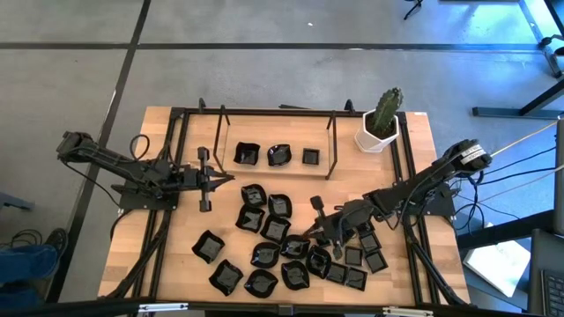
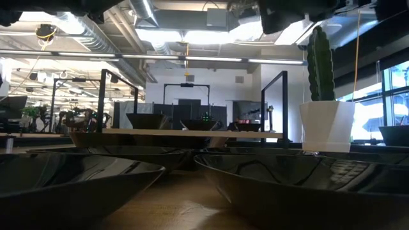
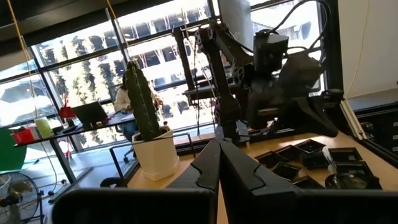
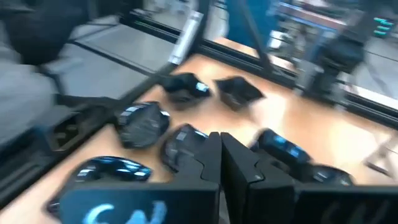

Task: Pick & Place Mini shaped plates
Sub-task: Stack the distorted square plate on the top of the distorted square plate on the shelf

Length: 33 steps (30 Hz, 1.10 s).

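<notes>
Item: my right pincer [image 1: 317,205], lower centre of the high view, just right of the heap. Condition: fingers pressed flat together, nothing between them; the right wrist view shows the two dark fingers [image 4: 205,158] meeting with no dish caught.

Item: my left pincer [image 1: 204,179], left of centre, at the near edge of the rack. Condition: fully closed, empty, waiting.

Item: tiny glossy black mini shaped plates [image 1: 264,254], square and wavy-rimmed, scattered across the lower middle of the light wooden surface [image 1: 167,264], many touching or overlapping. A tighter group of square ones [image 1: 366,251] lies at lower right, under my right arm.

Item: three black dishes already placed [image 1: 278,156], in a row on the pale wooden tray inside the black metal rack [image 1: 335,141], upper centre.

Item: white faceted pot with a green cactus [image 1: 382,123], upper right, just beside the rack's right end. Not for moving.

Risks, as I judge them:
- Closed on air, I have picked nothing; I must reopen before descending, or I shall only push dishes about.
- Glossy rims and overlapping neighbours: a grip may slip, or lift two at once.
- My forearm hangs over the square group; a low sweep could scatter it.
- The carry to the tray passes near the rack's uprights and the cactus pot; a wide swing could knock either.
</notes>
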Motion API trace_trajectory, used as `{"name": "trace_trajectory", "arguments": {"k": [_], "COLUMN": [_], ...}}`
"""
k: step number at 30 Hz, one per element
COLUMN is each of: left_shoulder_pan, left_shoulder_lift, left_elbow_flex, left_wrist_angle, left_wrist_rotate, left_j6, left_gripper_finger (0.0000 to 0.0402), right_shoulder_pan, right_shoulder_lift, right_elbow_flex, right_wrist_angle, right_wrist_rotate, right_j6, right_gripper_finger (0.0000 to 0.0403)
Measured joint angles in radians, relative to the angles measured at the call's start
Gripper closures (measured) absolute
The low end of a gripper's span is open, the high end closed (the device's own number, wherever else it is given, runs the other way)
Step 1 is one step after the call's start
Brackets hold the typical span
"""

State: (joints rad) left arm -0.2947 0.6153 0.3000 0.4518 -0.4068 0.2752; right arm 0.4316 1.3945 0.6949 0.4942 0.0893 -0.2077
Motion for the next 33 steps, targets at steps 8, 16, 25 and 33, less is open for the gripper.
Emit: {"name": "trace_trajectory", "arguments": {"k": [8,16,25,33], "left_shoulder_pan": [0.000,0.001,0.001,0.001], "left_shoulder_lift": [0.000,0.000,0.012,0.011], "left_elbow_flex": [0.000,0.000,0.000,0.000], "left_wrist_angle": [-0.006,-0.010,-0.016,-0.003], "left_wrist_rotate": [0.000,-0.082,-0.135,-0.135], "left_j6": [-0.003,0.084,0.003,0.000], "left_gripper_finger": [0.0398,0.0398,0.0398,0.0398], "right_shoulder_pan": [-0.005,-0.004,-0.003,-0.003], "right_shoulder_lift": [0.021,0.037,0.037,0.037], "right_elbow_flex": [0.000,0.000,0.000,0.000], "right_wrist_angle": [-0.068,-0.038,-0.081,-0.083], "right_wrist_rotate": [-0.122,-0.248,-0.248,-0.247], "right_j6": [-0.037,-0.062,-0.056,-0.063], "right_gripper_finger": [0.0382,0.0399,0.0378,0.0387]}}
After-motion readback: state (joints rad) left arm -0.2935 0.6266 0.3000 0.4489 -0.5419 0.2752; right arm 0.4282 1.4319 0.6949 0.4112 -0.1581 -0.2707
